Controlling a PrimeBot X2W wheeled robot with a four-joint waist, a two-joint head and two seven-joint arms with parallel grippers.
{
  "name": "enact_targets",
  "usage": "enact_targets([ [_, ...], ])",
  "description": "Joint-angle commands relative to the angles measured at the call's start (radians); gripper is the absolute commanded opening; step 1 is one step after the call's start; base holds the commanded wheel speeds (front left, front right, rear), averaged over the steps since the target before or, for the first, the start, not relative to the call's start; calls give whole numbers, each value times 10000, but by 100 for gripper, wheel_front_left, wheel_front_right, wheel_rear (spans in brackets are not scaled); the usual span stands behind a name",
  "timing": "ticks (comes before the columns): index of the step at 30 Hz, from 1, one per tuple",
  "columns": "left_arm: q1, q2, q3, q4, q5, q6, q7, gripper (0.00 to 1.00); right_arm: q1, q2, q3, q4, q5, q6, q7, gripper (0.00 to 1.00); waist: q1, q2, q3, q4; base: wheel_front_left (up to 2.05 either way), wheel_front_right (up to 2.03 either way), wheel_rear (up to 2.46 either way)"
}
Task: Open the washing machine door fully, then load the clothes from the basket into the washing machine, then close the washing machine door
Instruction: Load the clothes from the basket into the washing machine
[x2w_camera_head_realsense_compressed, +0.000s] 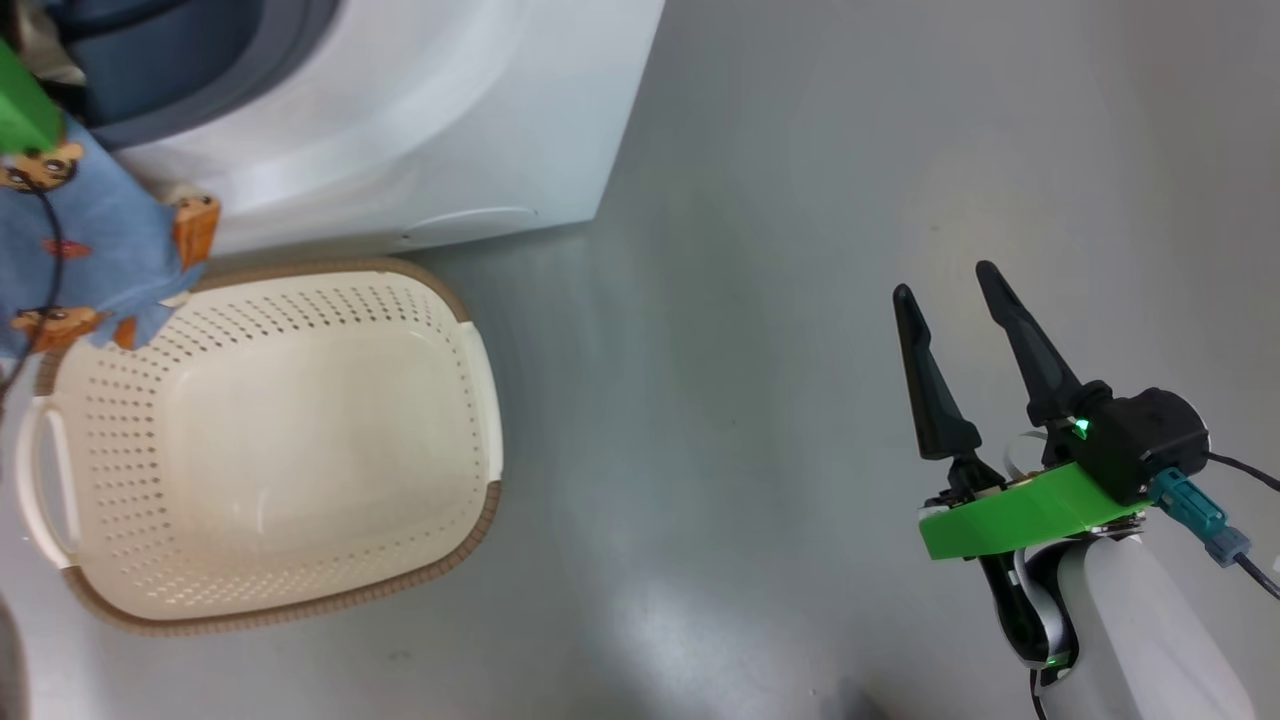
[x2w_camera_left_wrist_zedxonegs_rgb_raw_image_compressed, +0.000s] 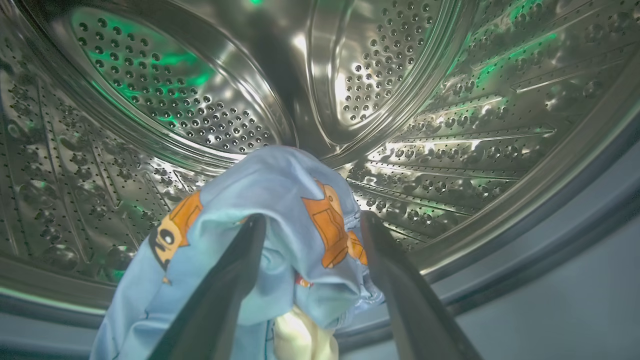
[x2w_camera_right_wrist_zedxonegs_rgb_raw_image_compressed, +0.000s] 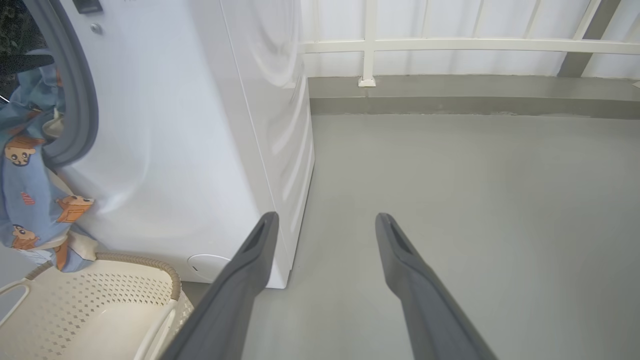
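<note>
My left gripper (x2w_camera_left_wrist_zedxonegs_rgb_raw_image_compressed: 312, 220) reaches into the washing machine's steel drum (x2w_camera_left_wrist_zedxonegs_rgb_raw_image_compressed: 450, 125), jaws open, with the light blue bear-print clothes (x2w_camera_left_wrist_zedxonegs_rgb_raw_image_compressed: 295, 200) bunched loosely between and over its fingers. From the head view the clothes (x2w_camera_head_realsense_compressed: 90, 230) hang out of the washing machine (x2w_camera_head_realsense_compressed: 420, 120) mouth, down over the far left corner of the cream basket (x2w_camera_head_realsense_compressed: 270, 440), whose inside looks bare. My right gripper (x2w_camera_head_realsense_compressed: 946, 278) hovers open over the floor to the right, holding nothing. The right wrist view shows the right gripper (x2w_camera_right_wrist_zedxonegs_rgb_raw_image_compressed: 325, 220), the machine (x2w_camera_right_wrist_zedxonegs_rgb_raw_image_compressed: 200, 125), the hanging clothes (x2w_camera_right_wrist_zedxonegs_rgb_raw_image_compressed: 30, 200) and the basket (x2w_camera_right_wrist_zedxonegs_rgb_raw_image_compressed: 90, 310). The washing machine door is out of view.
Grey floor (x2w_camera_head_realsense_compressed: 760, 400) spreads to the right of the machine and basket. A white railing (x2w_camera_right_wrist_zedxonegs_rgb_raw_image_compressed: 450, 45) on a low grey kerb (x2w_camera_right_wrist_zedxonegs_rgb_raw_image_compressed: 450, 95) closes off the far side. A thin black cable (x2w_camera_head_realsense_compressed: 50, 230) runs across the hanging clothes.
</note>
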Motion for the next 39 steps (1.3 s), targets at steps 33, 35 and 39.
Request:
enact_targets([
  [33, 9117, -1383, 1942, -6855, -196, 152, -221, 100, 2547, -1583, -580, 76, 232, 44, -78, 100, 0, 0, -4389, 1491, 0, 0, 0],
  [35, 9610, -1508, 2028, -7209, -108, 140, -221, 100, 2701, -1630, -611, 65, 248, 44, -78, 100, 0, 0, -4568, 1537, 0, 0, 0],
  [39, 10533, -1724, 2209, -7882, 17, 107, -221, 100, 3000, -1702, -673, 45, 276, 44, -78, 100, 0, 0, -4884, 1618, 0, 0, 0],
])
